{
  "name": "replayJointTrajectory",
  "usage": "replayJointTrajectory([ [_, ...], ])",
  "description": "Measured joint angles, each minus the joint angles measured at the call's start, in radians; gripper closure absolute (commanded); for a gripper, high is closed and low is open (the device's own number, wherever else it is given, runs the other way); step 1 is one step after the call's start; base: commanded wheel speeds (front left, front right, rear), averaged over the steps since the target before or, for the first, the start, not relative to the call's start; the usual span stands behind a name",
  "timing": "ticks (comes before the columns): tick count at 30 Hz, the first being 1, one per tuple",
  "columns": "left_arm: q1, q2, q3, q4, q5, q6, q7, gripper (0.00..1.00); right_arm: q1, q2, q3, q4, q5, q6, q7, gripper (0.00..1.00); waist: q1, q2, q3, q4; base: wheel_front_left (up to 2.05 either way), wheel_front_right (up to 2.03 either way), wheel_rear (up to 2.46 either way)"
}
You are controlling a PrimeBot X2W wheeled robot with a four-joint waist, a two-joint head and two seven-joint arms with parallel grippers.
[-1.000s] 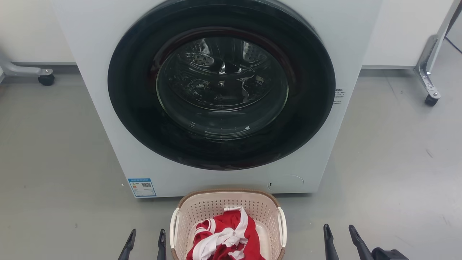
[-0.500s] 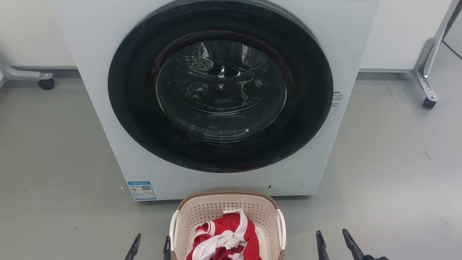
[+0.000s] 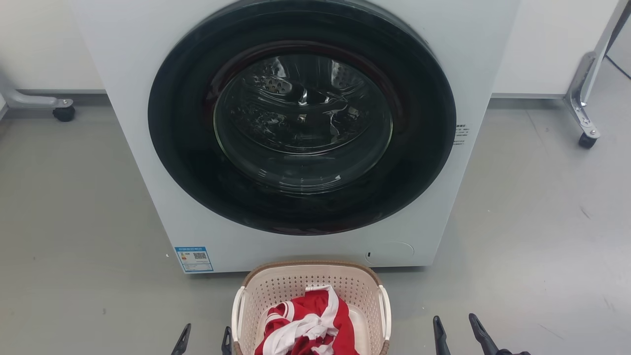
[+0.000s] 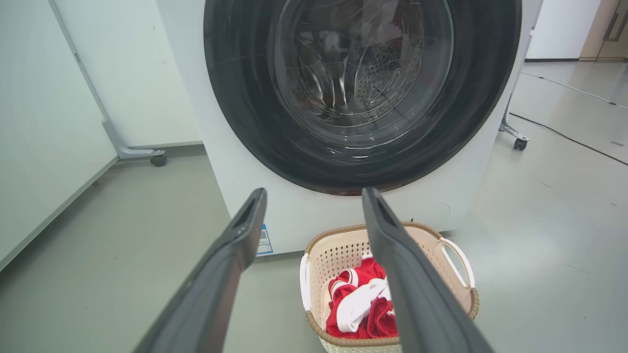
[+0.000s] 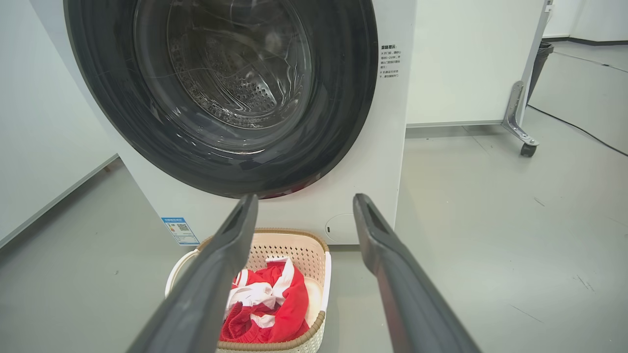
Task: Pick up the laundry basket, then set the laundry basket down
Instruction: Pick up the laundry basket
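The laundry basket (image 3: pixel 296 286) stands on the grey floor just before the washing machine, cream and perforated, with a brown rim and white side handles. A red and white garment (image 3: pixel 308 325) lies inside it. My left gripper (image 3: pixel 207 329) is open just left of the basket, its inner finger close to the left handle. My right gripper (image 3: pixel 454 319) is open and stands well apart from the basket's right side. In the left wrist view, the left gripper (image 4: pixel 315 192) is to the left of the basket (image 4: pixel 338 255). In the right wrist view, the right gripper (image 5: pixel 305 198) is to the right of the basket (image 5: pixel 294 245). Neither holds anything.
A white washing machine (image 3: pixel 123 148) with a shut, dark round glass door (image 3: pixel 303 118) rises directly behind the basket. Wheeled partition feet stand at the far left (image 3: pixel 64 112) and far right (image 3: pixel 586 140). A dark cable (image 4: pixel 564 137) runs across the floor on the right.
The head camera has shifted slightly. Both grippers sit a little lower in that view, and the right one has come slightly nearer the basket. The basket stays on the floor.
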Motion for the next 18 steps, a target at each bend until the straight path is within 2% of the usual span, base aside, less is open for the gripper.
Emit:
replayJointTrajectory([
  [18, 0.000, -0.001, 0.007, -0.004, 0.000, 0.000, 0.000, 0.00, 0.000, 0.003, -0.006, -0.009, -0.005, 0.002, 0.000, 0.00, 0.0000, 0.0000, 0.024, 0.002, 0.00, 0.00, 0.00],
])
